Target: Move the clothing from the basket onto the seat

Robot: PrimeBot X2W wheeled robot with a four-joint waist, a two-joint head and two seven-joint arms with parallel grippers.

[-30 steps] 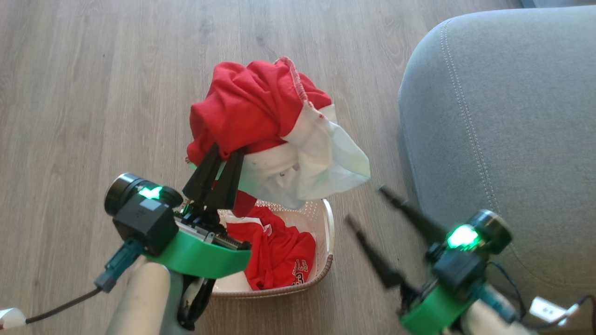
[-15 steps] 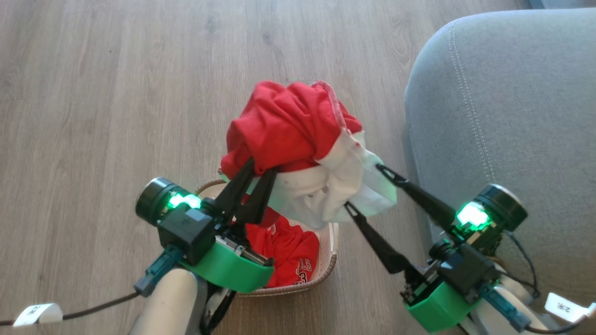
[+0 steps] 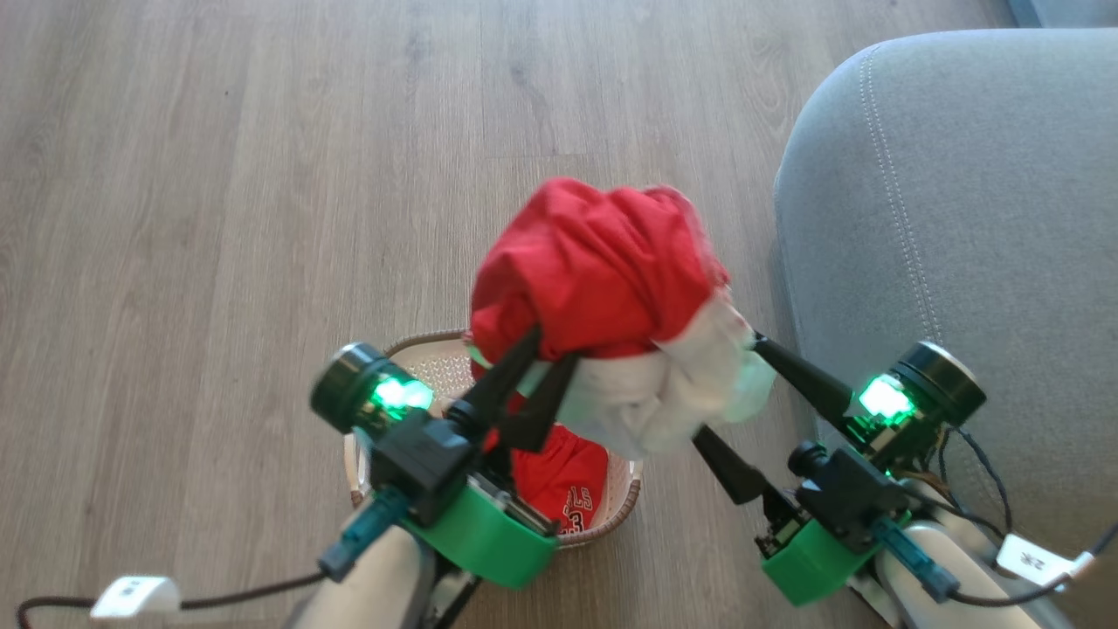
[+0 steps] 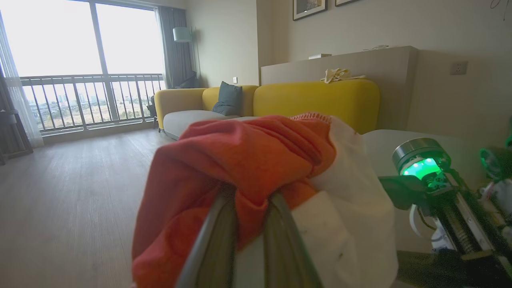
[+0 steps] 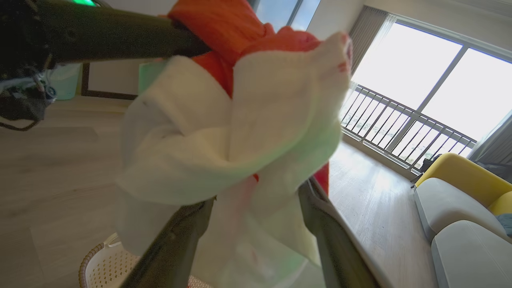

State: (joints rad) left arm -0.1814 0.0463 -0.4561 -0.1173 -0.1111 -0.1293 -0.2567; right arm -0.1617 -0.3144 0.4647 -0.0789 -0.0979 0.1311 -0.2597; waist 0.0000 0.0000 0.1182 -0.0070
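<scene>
Evidently mid-carry: left gripper (image 3: pixel 552 343) clamped on the garment (image 3: pixel 603 271) above the basket (image 3: pixel 419 343), right gripper (image 3: pixel 727 385) with jaws apart round its white end — next, swing it onto the seat (image 3: pixel 961 218).

basket (image 3: pixel 428 354) half hidden, seat (image 3: pixel 961 218) cropped

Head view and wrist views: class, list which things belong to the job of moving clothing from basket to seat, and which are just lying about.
Job: red-and-white garment, red shorts, basket, grey seat, left claw, right claw.
Lying about: dark cushion, floor lamp, pale cloth on the sofa back, wall socket.
</scene>
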